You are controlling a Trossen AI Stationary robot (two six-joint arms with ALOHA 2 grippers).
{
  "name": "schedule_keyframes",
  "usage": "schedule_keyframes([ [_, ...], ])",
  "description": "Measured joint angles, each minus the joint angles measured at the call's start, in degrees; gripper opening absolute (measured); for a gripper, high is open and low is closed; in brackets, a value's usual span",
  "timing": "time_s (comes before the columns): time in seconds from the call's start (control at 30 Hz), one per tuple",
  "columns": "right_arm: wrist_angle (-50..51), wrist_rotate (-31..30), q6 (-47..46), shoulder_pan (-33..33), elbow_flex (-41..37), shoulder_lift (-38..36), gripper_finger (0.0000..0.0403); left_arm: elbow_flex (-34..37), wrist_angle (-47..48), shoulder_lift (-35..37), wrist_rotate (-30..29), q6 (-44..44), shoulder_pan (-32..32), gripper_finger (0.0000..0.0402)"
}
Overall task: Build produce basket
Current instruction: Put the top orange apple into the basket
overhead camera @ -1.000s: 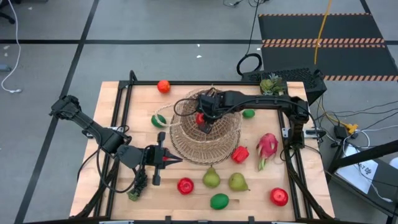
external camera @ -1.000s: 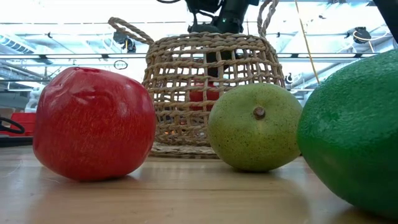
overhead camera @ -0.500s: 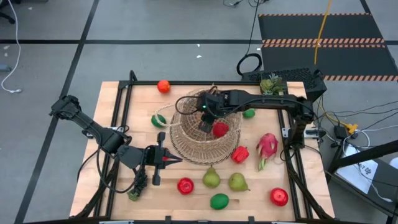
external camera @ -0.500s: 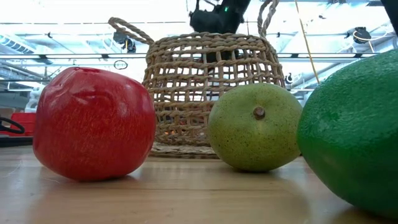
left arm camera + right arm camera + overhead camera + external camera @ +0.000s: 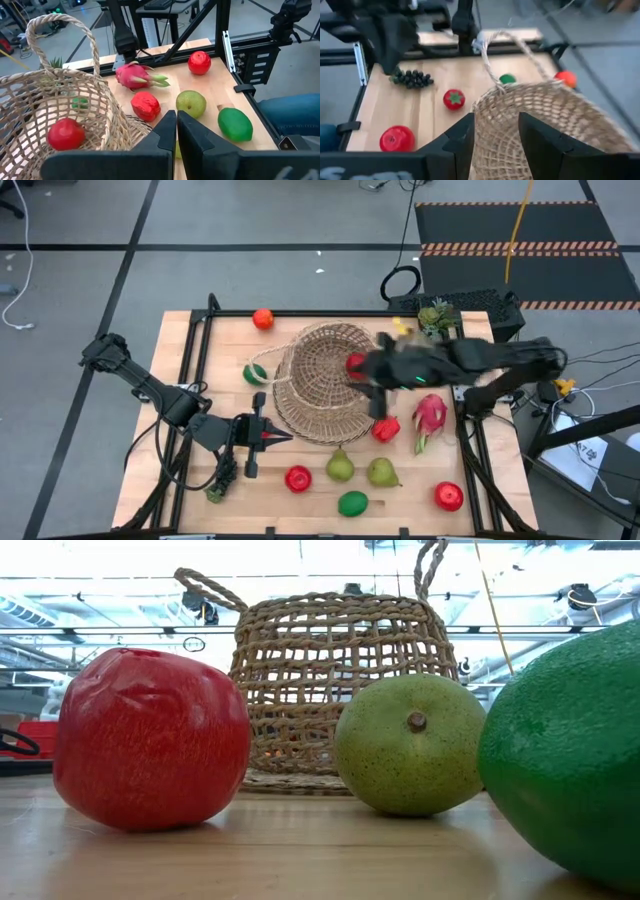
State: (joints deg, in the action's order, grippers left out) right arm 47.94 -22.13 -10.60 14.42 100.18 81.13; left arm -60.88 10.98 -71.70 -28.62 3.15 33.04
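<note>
Woven wicker basket (image 5: 325,380), round red fruit (image 5: 356,363) inside; right hand (image 5: 495,145) fingers apart

Dark jointed arms, black cables

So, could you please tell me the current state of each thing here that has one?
Basket: standing upright on the table, one red fruit inside.
Right gripper: open, empty, beside the basket's rim.
Left gripper: shut, empty, waiting near the table's front left.
Dragon fruit: lying on the table, outside the basket.
Two pears: on the table, outside the basket.
Grapes: on the table, outside the basket.
</note>
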Motion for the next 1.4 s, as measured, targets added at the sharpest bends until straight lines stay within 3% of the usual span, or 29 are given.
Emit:
schedule_keyframes([
  [0.23,8.44,-16.52,-8.85,15.18,-0.94,-4.15,0.0148,0.0,1.77,0.0,0.02,1.83,0.09,0.0019],
  [0.43,4.04,-21.59,-12.56,24.61,-8.89,-4.29,0.0148,0.0,2.23,0.0,0.0,4.09,1.29,0.0019],
  [0.6,-7.46,-21.58,-12.33,29.47,-18.98,-4.25,0.0148,0.0,4.06,0.0,0.0,4.32,2.53,0.0019],
  [0.73,-18.68,-21.35,-9.58,31.69,-26.82,-4.26,0.0148,0.0,8.74,0.32,0.01,6.21,3.14,0.0019],
  [0.9,-29.73,-20.97,-3.41,32.21,-33.02,-4.32,0.0148,-0.07,20.06,0.39,-0.2,17.93,3.8,0.0019],
  [1.17,-33.1,-20.71,6.16,31.59,-37.85,-4.27,0.0148,-0.07,37.9,0.39,-5.92,35.91,1.53,0.0019],
  [1.4,-32.62,-21.37,8.14,30.97,-37.92,-4.73,0.0148,3.64,46.74,0.59,-6.71,39.12,-2.31,0.0019],
])
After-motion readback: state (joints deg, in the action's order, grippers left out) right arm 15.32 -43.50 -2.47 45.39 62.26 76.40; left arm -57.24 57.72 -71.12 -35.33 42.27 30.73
